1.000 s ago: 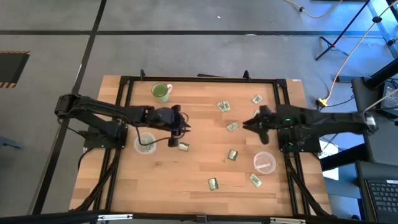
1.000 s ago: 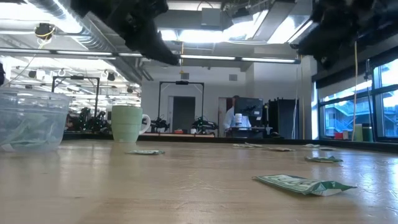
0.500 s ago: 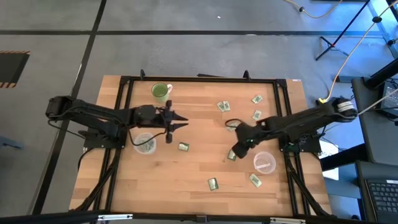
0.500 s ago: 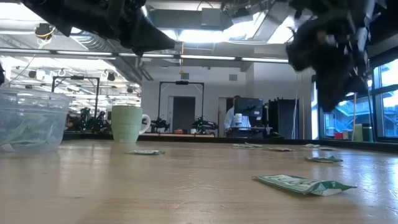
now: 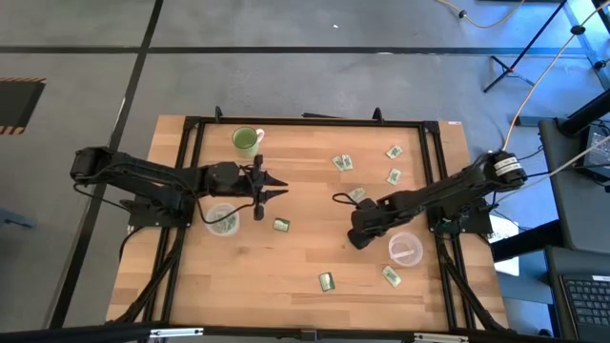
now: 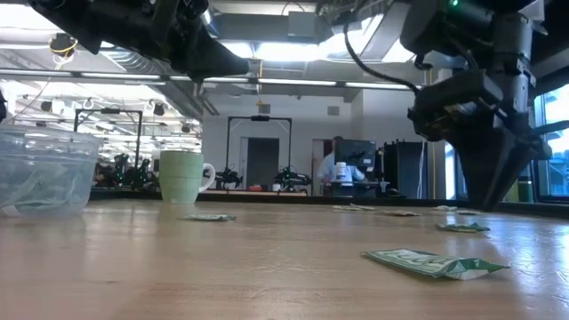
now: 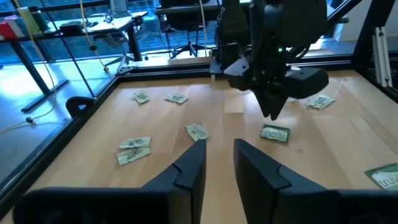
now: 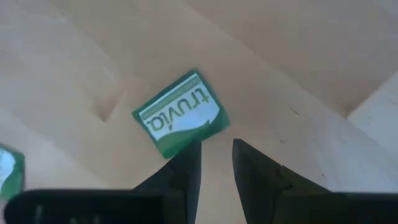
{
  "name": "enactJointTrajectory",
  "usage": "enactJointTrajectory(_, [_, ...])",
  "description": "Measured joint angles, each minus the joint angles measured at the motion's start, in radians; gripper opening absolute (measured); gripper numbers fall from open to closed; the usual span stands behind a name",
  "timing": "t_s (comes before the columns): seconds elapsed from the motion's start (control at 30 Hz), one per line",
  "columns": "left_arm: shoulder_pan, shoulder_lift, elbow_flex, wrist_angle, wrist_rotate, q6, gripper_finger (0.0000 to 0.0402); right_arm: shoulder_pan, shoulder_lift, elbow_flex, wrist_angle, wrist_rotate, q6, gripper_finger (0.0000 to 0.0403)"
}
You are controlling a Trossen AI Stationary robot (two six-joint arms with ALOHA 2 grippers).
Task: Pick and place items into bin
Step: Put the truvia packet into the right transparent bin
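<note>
right gripper [image 8: 216, 163]: low over the desk [image 5: 305, 262] near its right edge, fingers slightly apart, empty, tips just short of a packet [image 8: 181, 113].
packet: flat, long axis askew to the fingers; lettering legible only in the wrist view.
left gripper [image 7: 217, 163]: near the left edge beside the tub [image 5: 222, 218], fingers slightly apart.
room: bare wood mid-desk.

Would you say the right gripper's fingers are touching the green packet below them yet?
Apart. In the right wrist view, the right gripper has both fingertips just short of the green packet, with bare wood showing in the slightly open gap between them; nothing is pinched.
</note>
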Motion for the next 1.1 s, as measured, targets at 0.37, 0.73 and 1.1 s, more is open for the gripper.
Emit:
enactJointTrajectory(0.37, [0.0, 0.0, 0.0, 0.0, 0.0, 0.0, 0.0077, 0.0, 0.075, 0.002, 0.02, 0.018, 0.0, 0.0094])
enactJointTrajectory(0.73, [0.0, 0.0, 0.0, -0.007, -0.001, 0.001, 0.0077, 0.0, 0.08, 0.001, 0.03, 0.034, 0.018, 0.0094])
enactJointTrajectory(1.1, [0.0, 0.0, 0.0, -0.017, -0.001, 0.009, 0.0077, -0.003, 0.061, -0.003, 0.072, 0.057, 0.066, 0.0094])
